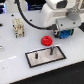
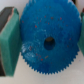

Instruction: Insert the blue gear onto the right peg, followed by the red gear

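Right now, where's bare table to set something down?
Free: table on the exterior view's left of the grey plate, below the beige block. Crowded: red gear, pegs, and gripper holding the blue gear.

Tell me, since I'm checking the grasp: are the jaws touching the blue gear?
Touching. The wrist view shows the blue gear filling the space between the green pads, its teeth pressed against the pad with no gap visible.

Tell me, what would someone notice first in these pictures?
The big blue gear fills the wrist view, sitting between the green pads of the robot's jaws. In the exterior view, the bright red gear lies on the white table, just behind the grey plate with its two thin pegs.
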Tool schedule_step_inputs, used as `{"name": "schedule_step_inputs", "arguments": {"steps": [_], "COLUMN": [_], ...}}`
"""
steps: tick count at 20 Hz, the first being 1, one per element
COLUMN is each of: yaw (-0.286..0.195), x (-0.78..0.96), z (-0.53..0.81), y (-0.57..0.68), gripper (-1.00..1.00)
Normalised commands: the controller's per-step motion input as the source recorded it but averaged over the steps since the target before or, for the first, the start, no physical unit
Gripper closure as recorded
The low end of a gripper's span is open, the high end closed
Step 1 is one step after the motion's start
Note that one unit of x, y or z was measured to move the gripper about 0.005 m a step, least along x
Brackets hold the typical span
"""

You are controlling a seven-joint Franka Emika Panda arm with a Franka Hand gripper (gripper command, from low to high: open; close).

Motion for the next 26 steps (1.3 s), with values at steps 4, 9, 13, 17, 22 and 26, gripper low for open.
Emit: {"name": "schedule_step_inputs", "arguments": {"steps": [4,9,13,17,22,26], "yaw": [0.000,0.000,0.000,0.000,0.000,0.000], "x": [0.16,0.32,0.41,0.53,0.62,0.65], "z": [0.39,0.39,0.37,0.37,0.40,0.38], "y": [-0.06,-0.17,-0.24,-0.26,-0.25,-0.26], "gripper": [1.00,1.00,1.00,1.00,1.00,1.00]}}
